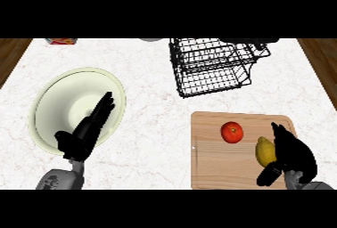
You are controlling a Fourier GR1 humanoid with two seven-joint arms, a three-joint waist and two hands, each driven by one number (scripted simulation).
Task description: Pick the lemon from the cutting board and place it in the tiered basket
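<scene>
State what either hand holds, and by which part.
Nothing held: right hand open beside the yellow oval lemon, left hand open above the round cream bowl.

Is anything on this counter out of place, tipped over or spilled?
Nothing stands out. The lemon and the tomato lie whole on the cutting board, the tiered basket stands behind it, and the bowl lies flat under the left hand. No spill shows.
</scene>
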